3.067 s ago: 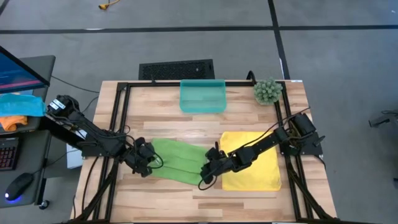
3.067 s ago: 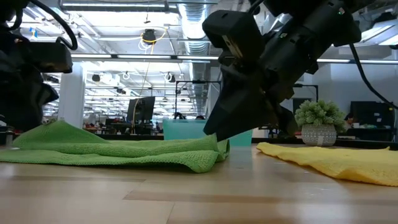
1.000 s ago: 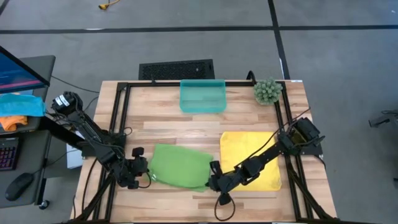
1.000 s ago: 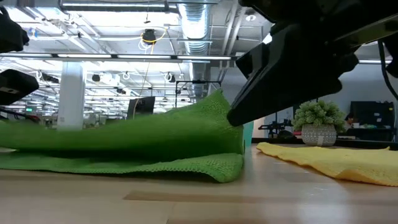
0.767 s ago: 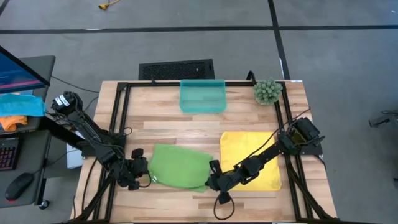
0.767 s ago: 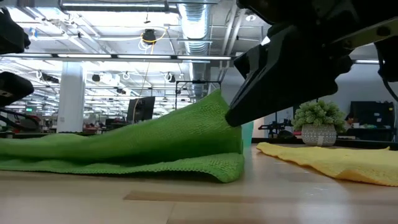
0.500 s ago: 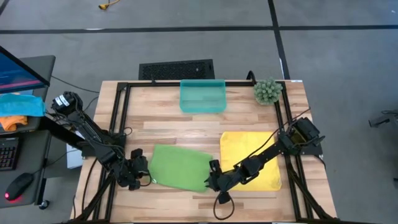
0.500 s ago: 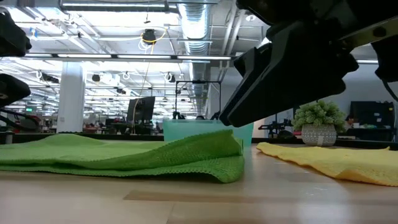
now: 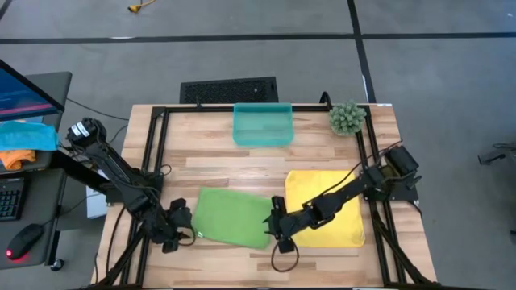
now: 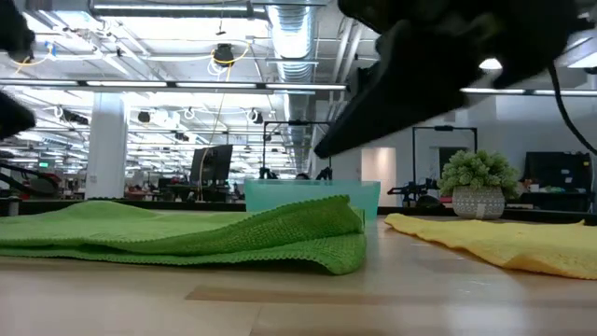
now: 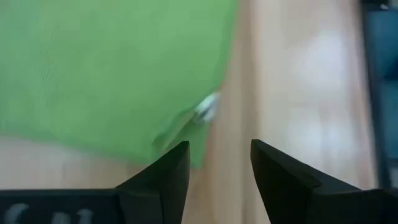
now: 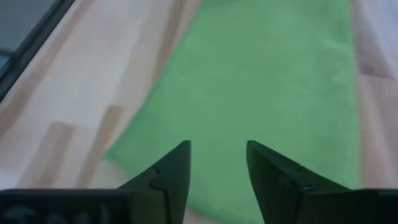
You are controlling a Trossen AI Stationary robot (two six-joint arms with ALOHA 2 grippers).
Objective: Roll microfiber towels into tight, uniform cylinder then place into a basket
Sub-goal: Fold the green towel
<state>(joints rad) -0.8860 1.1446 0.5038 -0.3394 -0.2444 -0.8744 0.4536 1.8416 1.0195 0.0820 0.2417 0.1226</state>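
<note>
High view shows we're barely started, honestly. Our left gripper sits just off one side edge of the soft light green microfiber towel, and our right gripper sits just off the opposite edge. Both have their fingers parted with nothing between them. The green cloth lies folded flat between the two, not rolled yet. The bright yellow microfiber towel lies spread flat under our right arm, untouched. The small translucent teal plastic basket stands well beyond both grippers, nothing in it. Both rolls and both placements look left to do.
</note>
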